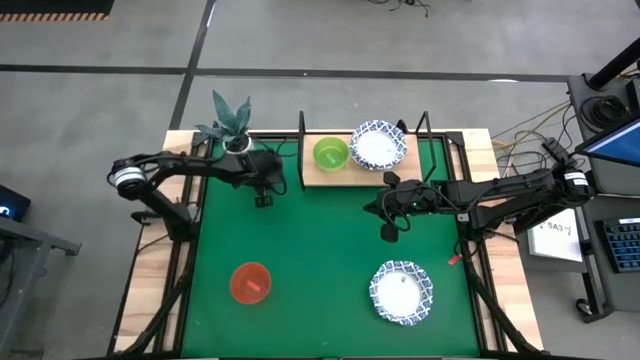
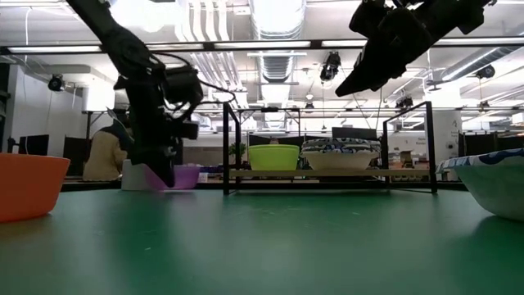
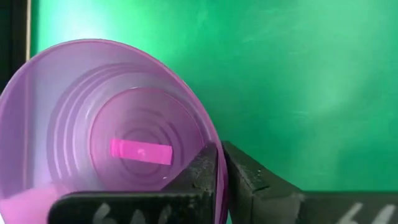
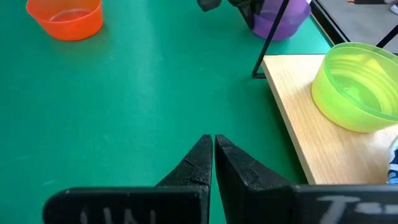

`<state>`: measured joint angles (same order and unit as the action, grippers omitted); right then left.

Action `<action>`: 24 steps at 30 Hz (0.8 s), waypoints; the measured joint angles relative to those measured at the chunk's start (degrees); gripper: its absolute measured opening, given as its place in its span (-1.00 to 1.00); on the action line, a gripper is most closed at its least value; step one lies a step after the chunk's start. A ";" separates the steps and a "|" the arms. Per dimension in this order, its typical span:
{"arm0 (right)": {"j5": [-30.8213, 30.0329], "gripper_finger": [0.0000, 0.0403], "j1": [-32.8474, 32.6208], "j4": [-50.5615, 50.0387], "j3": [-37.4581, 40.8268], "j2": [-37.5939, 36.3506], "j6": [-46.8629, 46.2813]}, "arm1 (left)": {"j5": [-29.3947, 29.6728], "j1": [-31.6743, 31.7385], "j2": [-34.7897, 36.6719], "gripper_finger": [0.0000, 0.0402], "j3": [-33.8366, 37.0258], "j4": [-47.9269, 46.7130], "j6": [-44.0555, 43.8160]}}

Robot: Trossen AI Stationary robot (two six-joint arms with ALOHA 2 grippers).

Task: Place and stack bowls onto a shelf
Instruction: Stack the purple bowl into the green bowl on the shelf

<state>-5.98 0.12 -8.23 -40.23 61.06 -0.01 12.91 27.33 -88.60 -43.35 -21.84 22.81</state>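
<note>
Left gripper [image 1: 263, 192], seen from above just left of centre in the upper half of the frame, sits beside the shelf [image 1: 325, 178] with its fingers over something the arm hides from this angle; the right gripper [image 1: 388, 226] hangs over the green mat [image 1: 320, 260] right of centre, carrying nothing. On the shelf at upper centre stand a green bowl [image 1: 331, 153] and a patterned white bowl [image 1: 378, 145], so two look placed; an orange-red bowl [image 1: 250, 282] at lower left and a second patterned bowl [image 1: 402, 292] at lower right are not yet moved. From table height, the left gripper comes down at left of centre to a purple bowl [image 2: 178, 176] resting on or just above the mat, left of the shelf's black uprights; the green and white bowls sit side by side on the board at centre, and the right arm hangs at upper right. The left wrist view fills with the purple bowl at left, its rim pinched between the closed fingers [image 3: 202, 171]. The right wrist view shows its own fingers pressed together on nothing at bottom centre, the green bowl at the right edge, the orange-red bowl at upper left and the purple bowl at top centre. By my reckoning three bowls remain, the purple one in hand.
</note>
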 joint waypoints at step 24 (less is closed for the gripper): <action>0.48 -0.96 -0.76 -1.95 1.09 -0.96 1.07 | 0.00 -29.05 19.94 -1.00 -10.54 -13.59 -21.90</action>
<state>-5.50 -0.64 -10.18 -39.13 60.10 1.06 12.91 -1.72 -68.66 -53.89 -35.42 0.91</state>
